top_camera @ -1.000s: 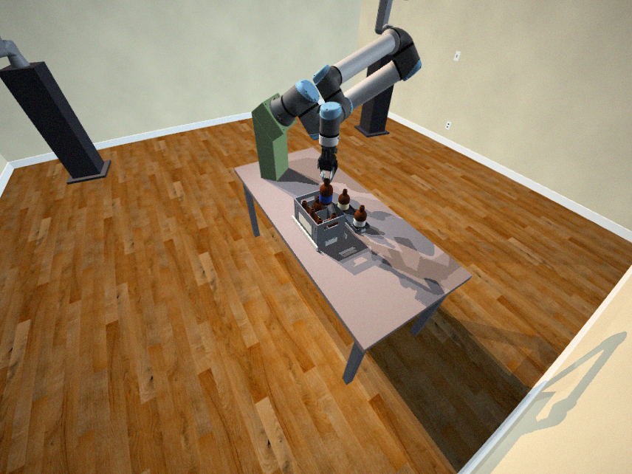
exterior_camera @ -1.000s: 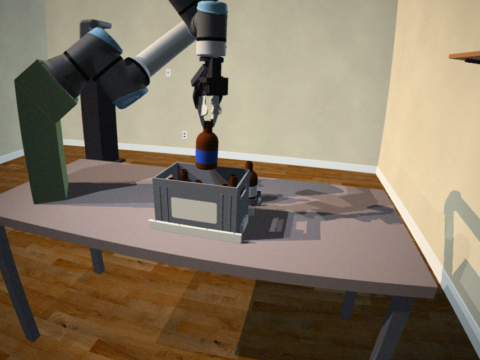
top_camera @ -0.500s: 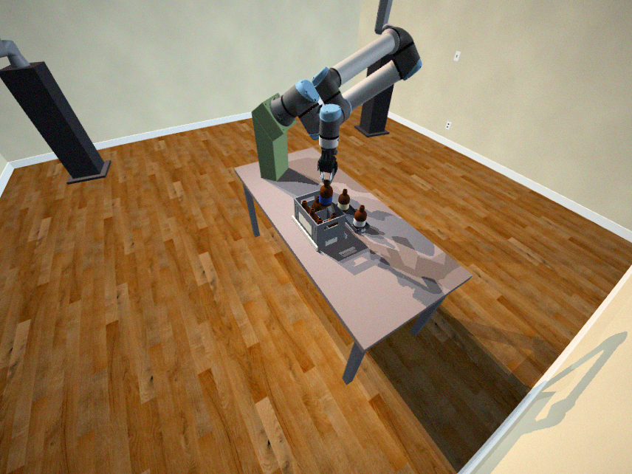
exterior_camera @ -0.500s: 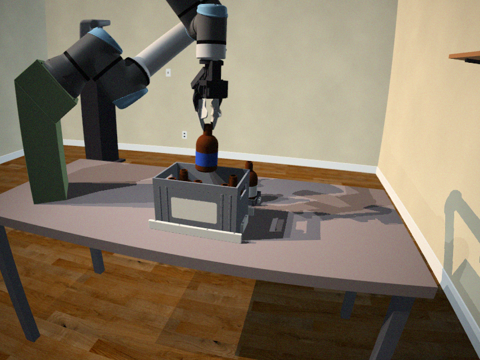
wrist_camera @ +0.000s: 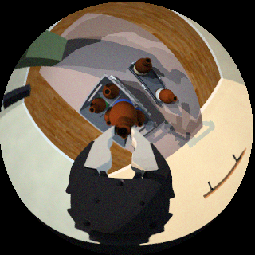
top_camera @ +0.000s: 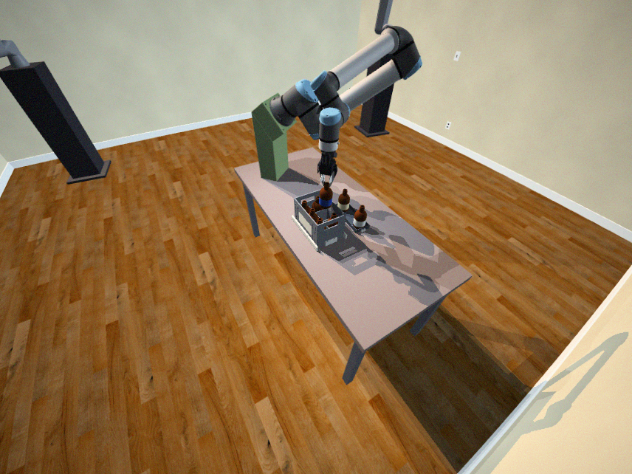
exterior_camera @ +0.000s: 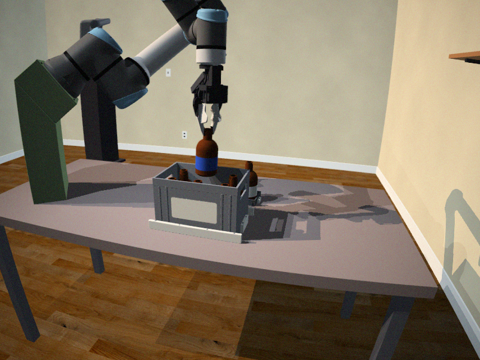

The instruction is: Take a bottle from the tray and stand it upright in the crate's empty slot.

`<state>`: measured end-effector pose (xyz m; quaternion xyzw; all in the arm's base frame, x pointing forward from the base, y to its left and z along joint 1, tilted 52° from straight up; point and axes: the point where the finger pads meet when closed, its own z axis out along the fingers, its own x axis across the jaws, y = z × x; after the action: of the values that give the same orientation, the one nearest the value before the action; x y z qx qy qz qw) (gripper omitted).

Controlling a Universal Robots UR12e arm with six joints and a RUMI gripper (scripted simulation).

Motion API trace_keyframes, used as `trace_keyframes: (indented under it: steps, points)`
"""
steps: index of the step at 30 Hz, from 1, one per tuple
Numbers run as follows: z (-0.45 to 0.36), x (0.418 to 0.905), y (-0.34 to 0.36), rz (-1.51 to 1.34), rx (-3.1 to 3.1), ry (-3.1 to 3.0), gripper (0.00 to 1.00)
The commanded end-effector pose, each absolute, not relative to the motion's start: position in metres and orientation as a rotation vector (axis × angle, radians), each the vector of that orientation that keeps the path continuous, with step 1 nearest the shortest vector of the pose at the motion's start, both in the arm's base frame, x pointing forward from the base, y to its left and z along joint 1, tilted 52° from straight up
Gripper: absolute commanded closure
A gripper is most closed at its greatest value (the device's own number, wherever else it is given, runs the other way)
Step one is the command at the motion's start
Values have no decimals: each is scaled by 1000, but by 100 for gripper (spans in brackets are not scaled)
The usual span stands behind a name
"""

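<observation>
My gripper (exterior_camera: 208,124) is shut on the neck of a brown bottle with a blue label (exterior_camera: 206,153). The bottle hangs upright, its base just above the rim of the grey crate (exterior_camera: 199,200). The crate holds several brown bottles (exterior_camera: 183,174). In the wrist view the held bottle (wrist_camera: 121,115) is over the crate (wrist_camera: 111,104), and my fingers close on its neck. The tray (wrist_camera: 153,81) beside the crate holds two brown bottles with white labels (top_camera: 343,199) (top_camera: 359,216). The empty slot is hidden under the held bottle.
The crate and tray stand in the middle of a long table (top_camera: 352,244). The green robot base (exterior_camera: 38,131) stands at the table's far left end. A white strip (exterior_camera: 193,230) lies along the crate's front foot.
</observation>
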<state>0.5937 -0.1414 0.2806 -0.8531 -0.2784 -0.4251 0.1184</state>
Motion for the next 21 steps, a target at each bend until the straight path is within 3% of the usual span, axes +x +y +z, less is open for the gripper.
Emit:
trace_keyframes:
  steps: [1,21]
  points:
    - [277,598,-139,-1244,-2496,-814,100]
    - [273,603,-136,-1244,-2496,-814,100]
